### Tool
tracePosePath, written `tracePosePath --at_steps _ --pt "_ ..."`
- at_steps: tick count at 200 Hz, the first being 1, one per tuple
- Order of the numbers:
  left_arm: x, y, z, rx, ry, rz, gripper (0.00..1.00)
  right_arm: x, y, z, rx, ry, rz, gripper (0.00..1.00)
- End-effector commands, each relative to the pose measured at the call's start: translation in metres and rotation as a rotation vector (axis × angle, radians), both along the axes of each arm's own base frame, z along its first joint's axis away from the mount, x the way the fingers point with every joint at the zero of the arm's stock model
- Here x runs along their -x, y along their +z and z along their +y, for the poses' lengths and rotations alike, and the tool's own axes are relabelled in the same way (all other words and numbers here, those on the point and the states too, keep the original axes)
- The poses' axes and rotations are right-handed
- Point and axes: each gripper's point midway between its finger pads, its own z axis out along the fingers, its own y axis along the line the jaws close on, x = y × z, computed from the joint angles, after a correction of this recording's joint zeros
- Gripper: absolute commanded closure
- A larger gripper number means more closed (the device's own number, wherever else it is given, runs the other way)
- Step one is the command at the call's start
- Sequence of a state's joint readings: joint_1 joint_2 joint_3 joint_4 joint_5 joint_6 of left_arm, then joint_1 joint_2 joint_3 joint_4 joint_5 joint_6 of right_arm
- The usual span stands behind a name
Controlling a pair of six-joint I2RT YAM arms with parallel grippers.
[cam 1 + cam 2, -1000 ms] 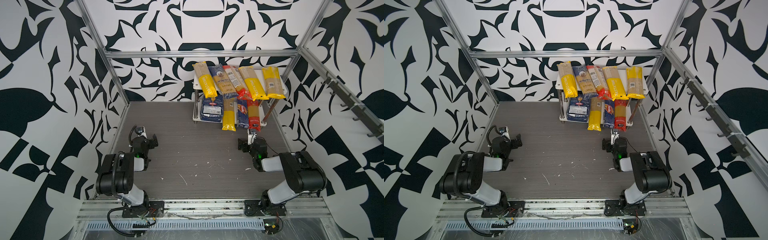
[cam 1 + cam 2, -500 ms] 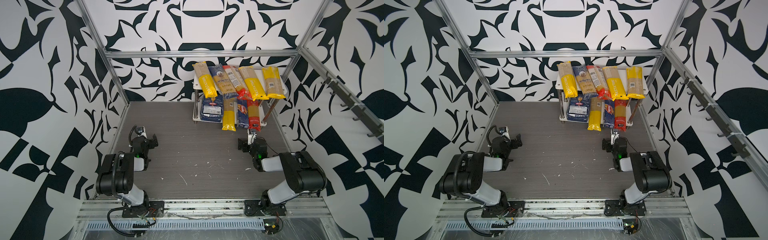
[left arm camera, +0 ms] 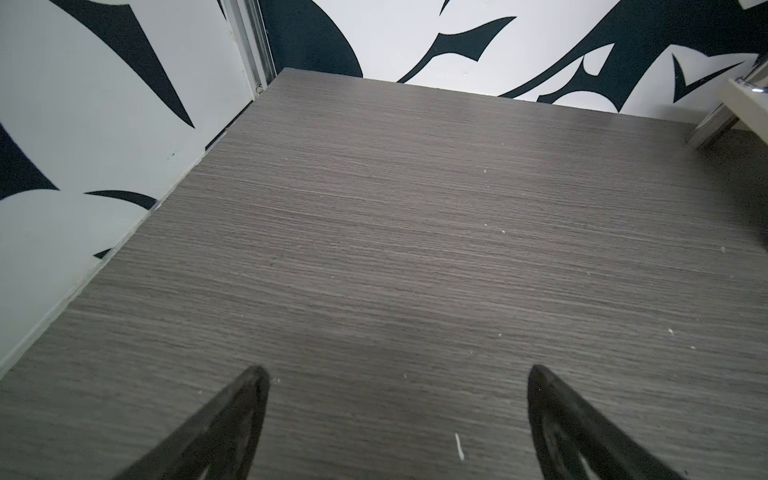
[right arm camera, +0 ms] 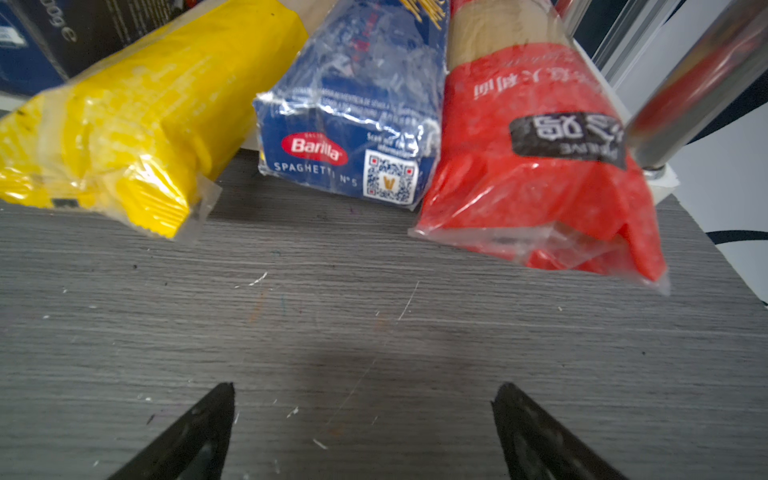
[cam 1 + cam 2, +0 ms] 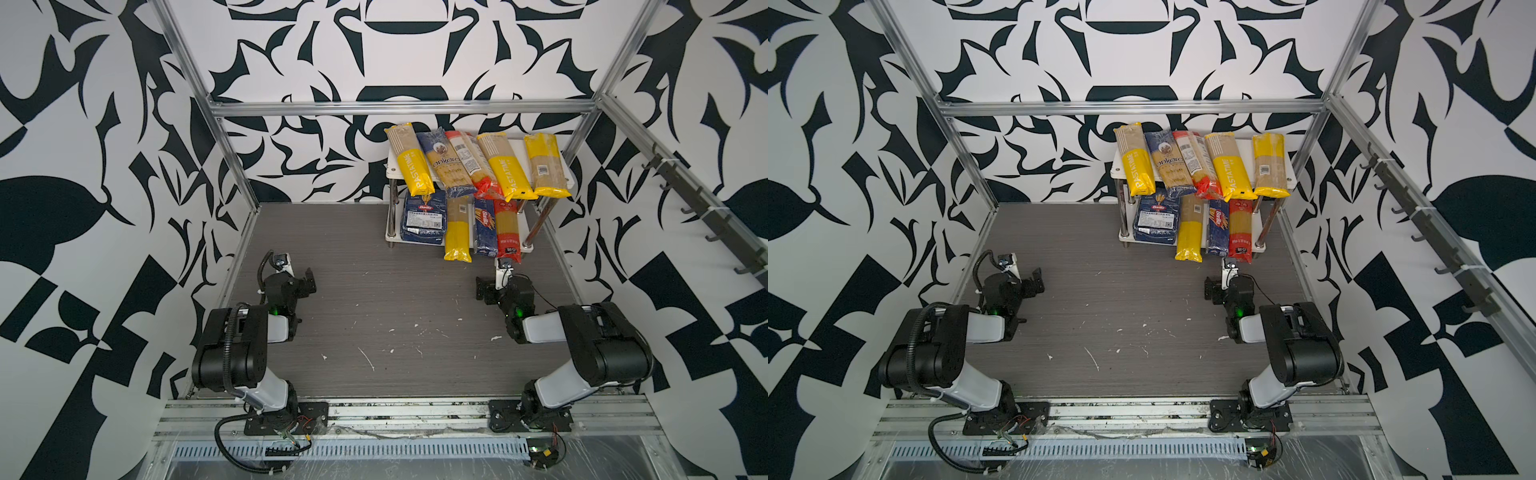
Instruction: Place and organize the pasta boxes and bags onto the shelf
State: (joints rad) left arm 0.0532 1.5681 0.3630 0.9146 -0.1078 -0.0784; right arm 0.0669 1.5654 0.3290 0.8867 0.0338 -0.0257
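Grey tabletop (image 5: 395, 299), pasta-laden shelf (image 5: 520, 154) (two tiers)

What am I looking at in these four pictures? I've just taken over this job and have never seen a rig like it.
It is a robot with two arms, a left arm and a right arm, bolted at the near edge of a grey table. The two wide pictures come from one camera head above, so they look almost alike. The other two come from a camera on each wrist, and the two black tips in each belong to that arm's gripper. The left gripper faces bare table. The right gripper faces the shelf at the far right. Both are open and hold nothing. Five spaghetti bags lie on the top tier. On the lower tier lie a wide Barilla box, a yellow-ended bag, a narrow Barilla box and a red-ended bag.
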Motion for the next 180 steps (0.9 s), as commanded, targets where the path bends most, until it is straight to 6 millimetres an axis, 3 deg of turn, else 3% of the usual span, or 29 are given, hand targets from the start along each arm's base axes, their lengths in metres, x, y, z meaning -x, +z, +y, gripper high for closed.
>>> tracePosePath --at_steps 1,85,134,180 --pt "-0.004 0.010 0.001 0.000 -0.004 -0.030 0.01 -0.010 0.020 0.000 -0.010 -0.005 -0.067 0.00" --pt "-0.004 0.010 0.001 0.000 -0.004 -0.030 0.01 -0.009 0.019 -0.001 -0.009 -0.010 -0.063 0.00" --pt "-0.004 0.009 0.001 0.000 -0.004 -0.027 0.01 0.010 0.047 -0.004 -0.021 -0.027 -0.134 0.00" --pt "-0.004 0.009 0.001 0.000 -0.005 -0.026 0.01 0.004 0.053 -0.003 -0.018 -0.020 -0.106 0.00"
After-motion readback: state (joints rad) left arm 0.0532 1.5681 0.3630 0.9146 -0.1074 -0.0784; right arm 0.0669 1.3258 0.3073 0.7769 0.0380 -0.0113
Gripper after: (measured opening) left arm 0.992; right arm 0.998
